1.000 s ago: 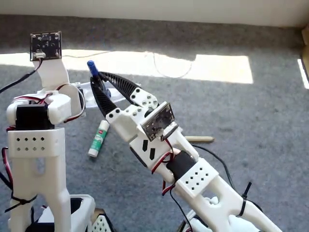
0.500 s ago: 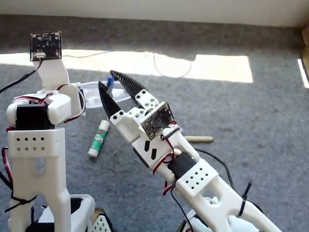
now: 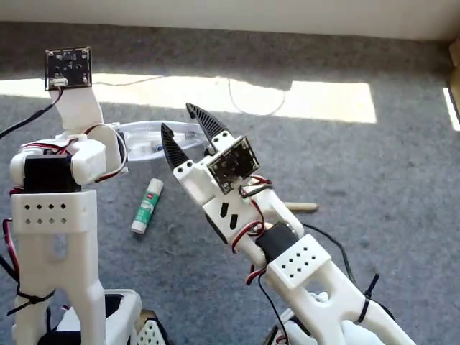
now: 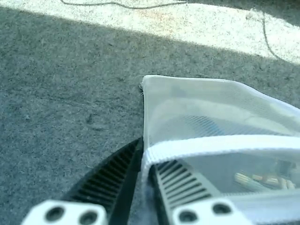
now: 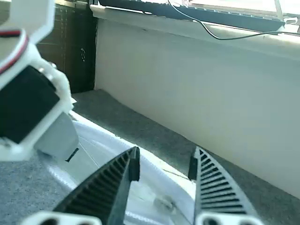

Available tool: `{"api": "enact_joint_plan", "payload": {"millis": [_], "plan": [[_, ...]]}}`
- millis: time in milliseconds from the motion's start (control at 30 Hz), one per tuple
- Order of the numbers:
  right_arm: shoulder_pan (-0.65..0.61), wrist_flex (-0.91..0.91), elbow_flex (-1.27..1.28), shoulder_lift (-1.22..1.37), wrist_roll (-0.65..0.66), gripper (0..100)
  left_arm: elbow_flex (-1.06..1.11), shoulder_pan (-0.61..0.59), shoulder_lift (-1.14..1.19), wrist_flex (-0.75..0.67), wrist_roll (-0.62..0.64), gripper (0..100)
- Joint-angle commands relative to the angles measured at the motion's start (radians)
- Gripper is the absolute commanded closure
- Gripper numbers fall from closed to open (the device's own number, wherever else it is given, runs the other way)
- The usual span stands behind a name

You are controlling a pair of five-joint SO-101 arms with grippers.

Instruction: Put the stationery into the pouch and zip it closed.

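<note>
While the left gripper [image 4: 146, 158] pinches the white zip band at one end of the pouch [image 4: 211, 110], its two black ribbed fingers are pressed together on the fabric, one on each side of the band. The pouch is of pale, see-through mesh and runs out from those fingers with its corner lifted clear of the grey carpet [image 4: 56, 93]. Through the mesh, past the left fingers, some small things [image 4: 260, 179] show inside, too blurred to name. In the high view the pouch [image 3: 147, 138] hangs between the two arms, and the right gripper [image 3: 176, 117] is at its far end with its fingers spread wide and nothing between them. The right wrist view shows the same: the right gripper [image 5: 166, 157] is open, and the pouch's white rim [image 5: 105, 143] curves just under and beyond its fingertips; whether either fingertip touches the rim I cannot tell. A glue stick [image 3: 147, 205] with a white and green body lies on the carpet [image 3: 374, 180] beside the right gripper's wrist, on the side towards the left arm, apart from both the gripper and the pouch. On the other side of that wrist lies a pale wooden stick [image 3: 298, 207], partly hidden by the arm. Well beyond the right fingertips a thin cable [image 3: 251, 108] loops across a sunlit patch of carpet.
</note>
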Motion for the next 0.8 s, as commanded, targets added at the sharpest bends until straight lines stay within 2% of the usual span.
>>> {"api": "enact_joint_plan", "payload": {"millis": [0,233,433,633,767], "plan": [[0.048,0.197,-0.125,-0.099,0.003,83.2,-0.036,-0.038,0.012,-0.005,0.011,99],[0.14,0.662,-0.315,-0.194,0.003,83.2,-0.033,-0.039,0.007,-0.005,0.011,99],[0.231,0.951,-0.426,-0.194,0.003,83.2,-0.031,-0.039,0.007,-0.002,0.009,99],[0.277,1.096,-0.429,-0.186,0.008,83.2,-0.031,-0.041,0.012,-0.002,0.009,99],[0.303,1.176,-0.435,-0.091,0.009,83.2,-0.031,-0.041,0.012,0.0,0.009,99]]}}
